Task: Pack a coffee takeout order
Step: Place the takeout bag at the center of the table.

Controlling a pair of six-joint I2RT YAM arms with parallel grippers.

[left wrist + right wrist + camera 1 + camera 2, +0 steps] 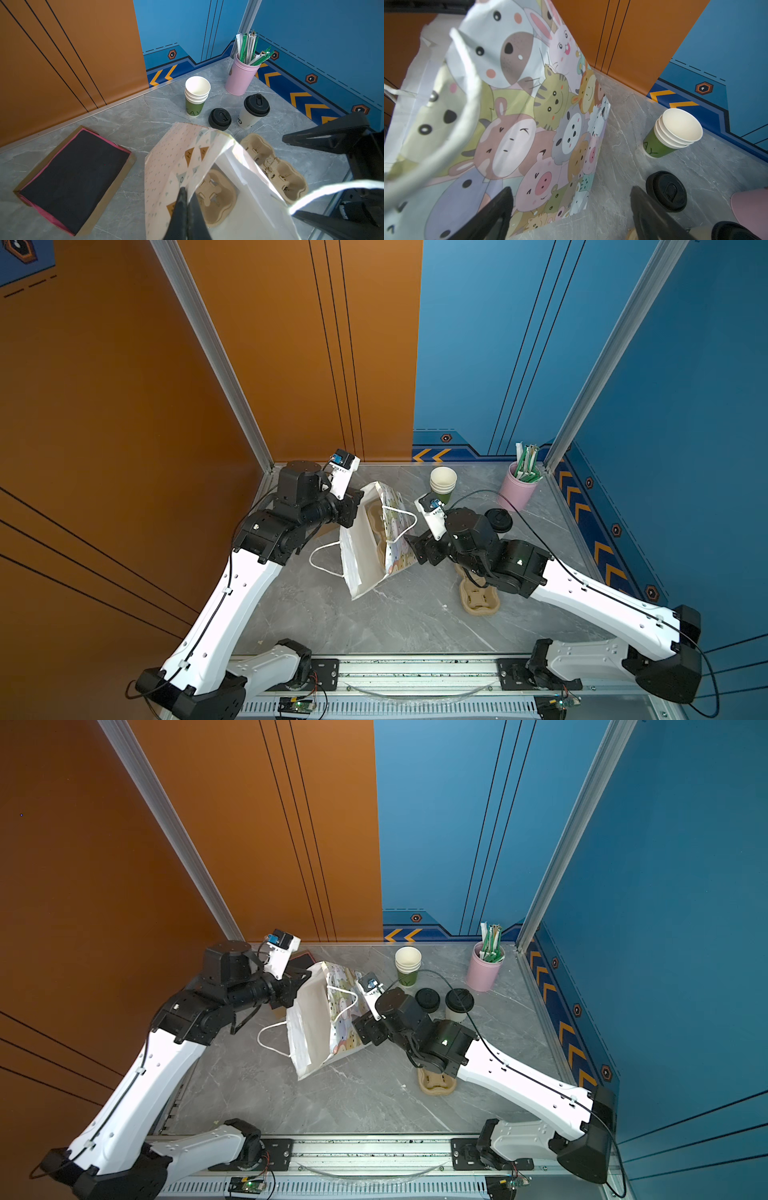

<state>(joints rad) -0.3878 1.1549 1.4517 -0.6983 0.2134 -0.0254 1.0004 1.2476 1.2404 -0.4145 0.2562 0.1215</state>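
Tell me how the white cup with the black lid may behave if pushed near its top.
The cup stands tall on a narrow base, so a high push would likely tip it. Its paper wall probably dents under a hard squeeze. The lid hides its filling, so its weight is uncertain.

Lidded cup (499, 519) half behind right arm (582, 591)

Lidded paper cup (246, 119), glossy paper bag (166, 162)

- left arm (216, 614) and right arm (602, 601): white shells, black joints, thin black cables clipped along them.
- left tool (187, 195), right tool (572, 188): 2 black tapered fingers each.
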